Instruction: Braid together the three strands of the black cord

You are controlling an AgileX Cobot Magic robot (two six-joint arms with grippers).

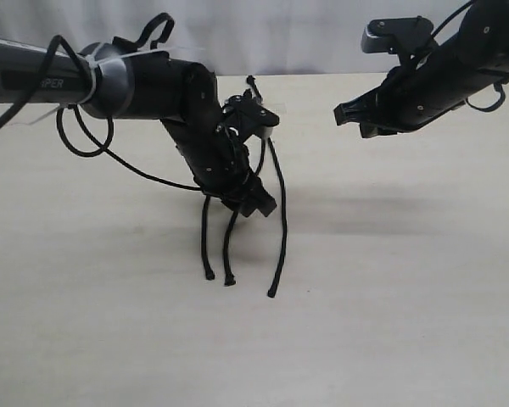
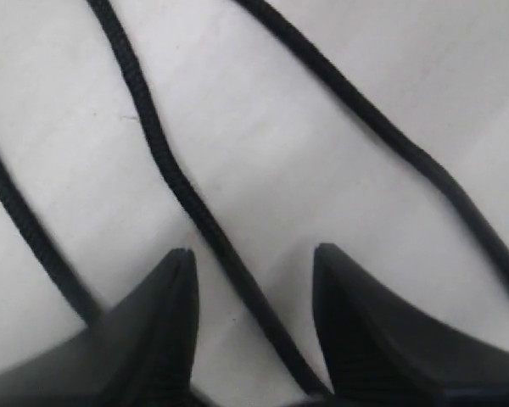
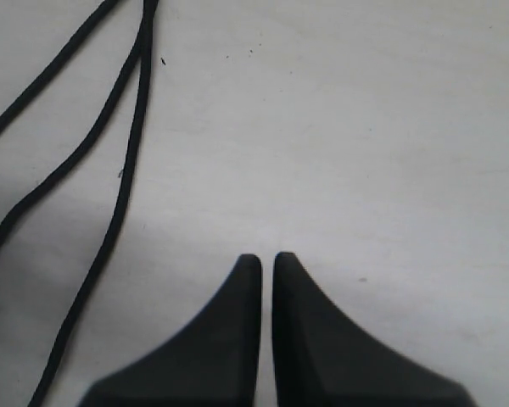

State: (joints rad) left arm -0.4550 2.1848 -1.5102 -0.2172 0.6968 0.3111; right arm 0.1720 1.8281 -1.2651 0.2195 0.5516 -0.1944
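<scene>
Left gripper [image 2: 253,251] jaws apart, middle thin matte black rope strand [image 2: 165,161] running loose between them, other two strands [image 2: 390,136] outside either finger, right gripper [image 3: 267,257] jaws pressed together holding nothing, three-strand black cord [image 3: 134,144] lying well off to one side, on pale flat tabletop [image 3: 407,127].

The cord [image 1: 284,216] lies mid-counter [image 1: 407,322], knotted end toward the far edge, its three strands [image 1: 205,242] fanning toward the near edge. The left claw [image 1: 256,202] sits over the strands, one strand [image 2: 195,212] between its fingers. The right claw [image 1: 346,114] is right of the cord, well apart.
</scene>
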